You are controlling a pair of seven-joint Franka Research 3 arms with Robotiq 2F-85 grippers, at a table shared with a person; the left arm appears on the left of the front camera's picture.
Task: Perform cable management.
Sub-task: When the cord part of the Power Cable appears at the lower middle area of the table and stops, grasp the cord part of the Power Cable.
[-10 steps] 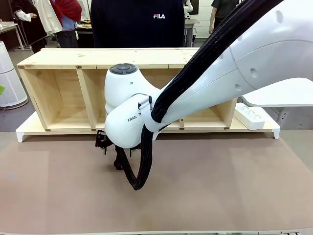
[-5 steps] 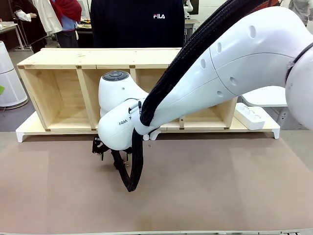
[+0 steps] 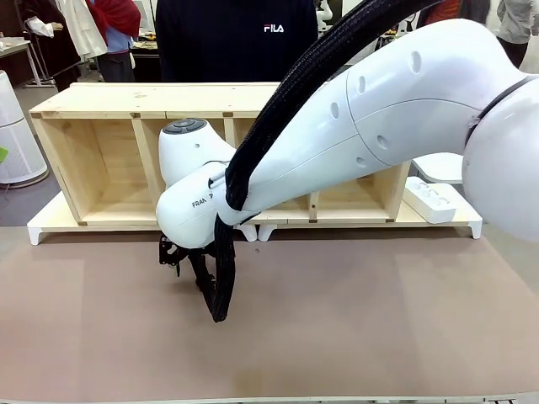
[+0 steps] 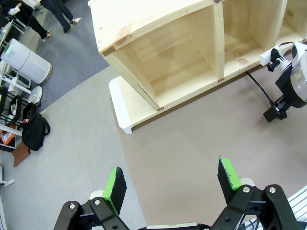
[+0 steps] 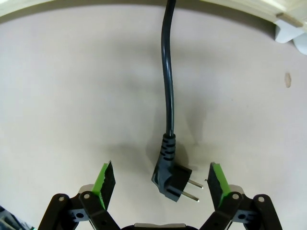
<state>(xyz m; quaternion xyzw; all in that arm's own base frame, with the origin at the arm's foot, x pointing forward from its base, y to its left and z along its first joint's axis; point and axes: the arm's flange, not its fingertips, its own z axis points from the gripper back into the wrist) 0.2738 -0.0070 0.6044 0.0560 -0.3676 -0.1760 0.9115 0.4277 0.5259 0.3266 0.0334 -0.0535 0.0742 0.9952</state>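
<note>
White letters FILA stand on the chest of the person's dark top (image 3: 236,46). Grey letters FRAN (the rest is hidden behind the black hose (image 3: 290,84)) stand on the white right arm (image 3: 337,143), near its wrist

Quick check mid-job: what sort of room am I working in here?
Probably a robotics lab or test workshop: a bare wooden shelf unit staged on the brown-covered table, a person standing at the far side, and other people farther back.
</note>
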